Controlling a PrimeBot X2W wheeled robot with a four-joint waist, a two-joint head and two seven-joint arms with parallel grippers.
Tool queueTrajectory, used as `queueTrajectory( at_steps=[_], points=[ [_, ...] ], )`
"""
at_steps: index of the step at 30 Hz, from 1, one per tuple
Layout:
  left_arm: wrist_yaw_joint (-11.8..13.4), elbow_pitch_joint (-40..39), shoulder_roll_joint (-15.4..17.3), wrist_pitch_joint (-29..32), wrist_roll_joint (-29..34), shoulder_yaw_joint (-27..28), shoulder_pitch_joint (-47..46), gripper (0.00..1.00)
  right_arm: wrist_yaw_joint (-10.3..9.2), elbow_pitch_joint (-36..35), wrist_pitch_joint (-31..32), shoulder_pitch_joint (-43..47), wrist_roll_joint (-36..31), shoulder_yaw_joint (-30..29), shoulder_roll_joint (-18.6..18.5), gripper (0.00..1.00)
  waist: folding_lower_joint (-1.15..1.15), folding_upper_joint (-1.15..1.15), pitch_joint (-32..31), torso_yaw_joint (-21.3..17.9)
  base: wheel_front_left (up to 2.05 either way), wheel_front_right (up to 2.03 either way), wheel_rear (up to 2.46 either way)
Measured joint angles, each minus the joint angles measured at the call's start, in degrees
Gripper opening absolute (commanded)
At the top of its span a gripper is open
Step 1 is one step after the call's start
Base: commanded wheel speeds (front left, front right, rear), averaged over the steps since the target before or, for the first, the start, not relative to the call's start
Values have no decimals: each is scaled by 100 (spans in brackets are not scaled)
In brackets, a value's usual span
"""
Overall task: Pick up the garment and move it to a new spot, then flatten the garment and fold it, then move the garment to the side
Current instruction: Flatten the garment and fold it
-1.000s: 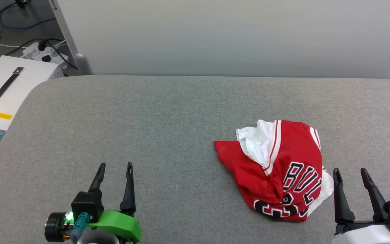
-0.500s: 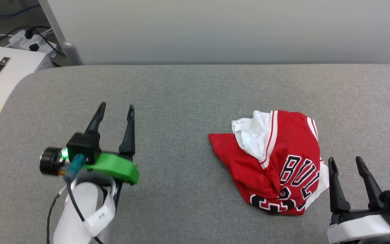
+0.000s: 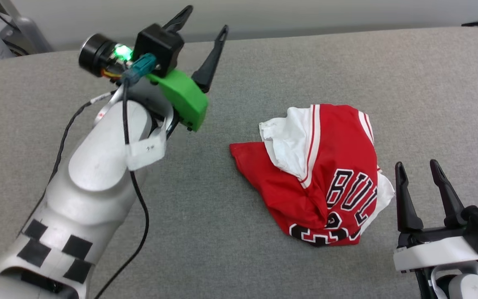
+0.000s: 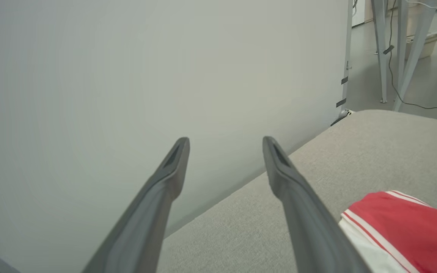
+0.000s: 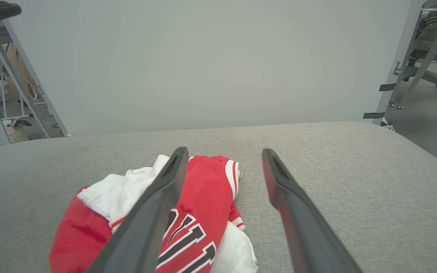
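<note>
The garment (image 3: 322,174) is seen crumpled in a heap on the right half of the grey padded tabletop (image 3: 222,232), a white sleeve turned over its red body and the black lettering partly legible.

Within the last 1 second the left gripper (image 3: 206,18) has been carried from the near edge out to the far-left part of the tabletop, close to the far edge. Its 2 fingers are spread wide with nothing between them. The head camera has been tilted down meanwhile, so the heap's shift in that view is not a move of the cloth; its folds are unchanged. The right gripper (image 3: 416,164) has been kept just beside the heap's right side, towards the near edge, its fingers likewise spread and empty.

The pick-up is judged not yet begun. In the left wrist view the garment lies off to the lower right of the fingers, so a swing towards it and a descent would probably be needed before any grasp.
</note>
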Motion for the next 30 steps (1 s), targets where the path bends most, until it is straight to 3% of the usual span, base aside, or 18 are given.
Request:
queueTrajectory(
  at_steps=[5,10,16,17,22,26,30],
  points=[
    [0,221,78,845,-817,-1341,-943,100,1,2,-1,-232,81,91,0,100,0,0,301,-197,0,0,0],
    [-1,356,257,2316,-1895,-2662,-1590,100,1,7,0,-386,203,196,2,100,0,0,546,-428,0,0,0],
    [-1,275,430,3688,-2988,-3801,-2301,100,1,1,0,-584,303,220,1,100,1,0,894,-684,0,0,0],
    [-1,203,458,4275,-3242,-4061,-2449,100,1,0,-1,-668,356,256,-1,100,1,0,1075,-819,0,0,0],
    [-1,27,475,5013,-3178,-4111,-2452,100,1,-11,-1,-815,455,341,0,100,1,0,1353,-1019,0,0,0],
    [-1,-199,564,5748,-2771,-4107,-2193,100,1,-12,-1,-896,532,374,0,100,1,0,1563,-1163,0,0,0],
    [0,-442,781,6007,-2674,-3987,-2083,100,1,-10,-1,-903,570,372,-1,100,0,0,1701,-1291,0,0,0]
  ],
)
